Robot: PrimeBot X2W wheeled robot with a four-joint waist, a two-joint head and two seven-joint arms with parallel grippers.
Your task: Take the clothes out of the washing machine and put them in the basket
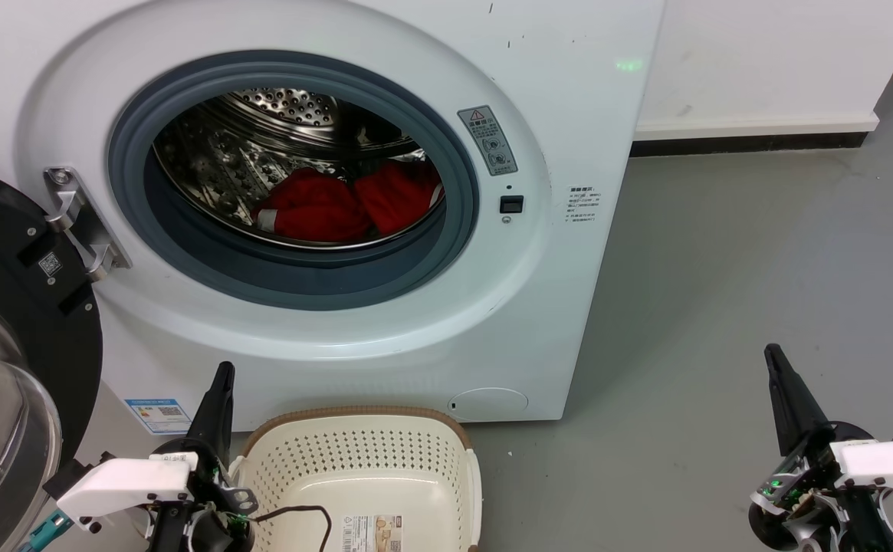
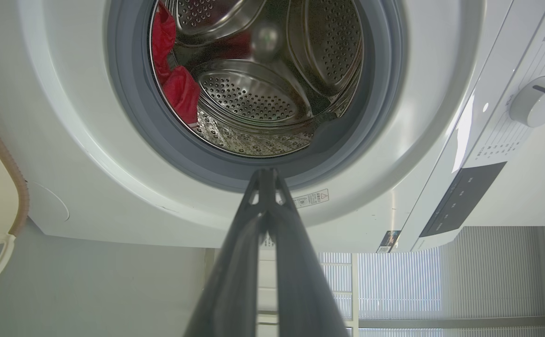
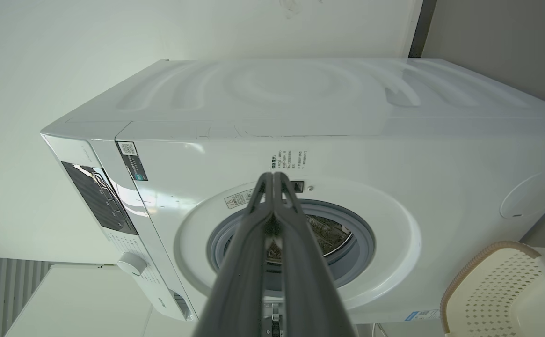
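Red clothes (image 1: 346,203), two pieces, bunched in the washer (image 1: 569,115) drum (image 1: 262,130) at 12 o'clock, door (image 1: 9,322) hanging open at 9, one cream basket (image 1: 362,460) on the floor (image 1: 722,268) at 6, left gripper (image 1: 223,372) at 7, right gripper (image 1: 773,354) at 4, both pinched closed on nothing

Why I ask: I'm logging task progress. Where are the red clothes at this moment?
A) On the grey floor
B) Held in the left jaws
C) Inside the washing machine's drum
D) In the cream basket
C: the clothes lie bunched at the bottom of the steel drum inside the open washing machine, while the basket in front of it holds no garment.
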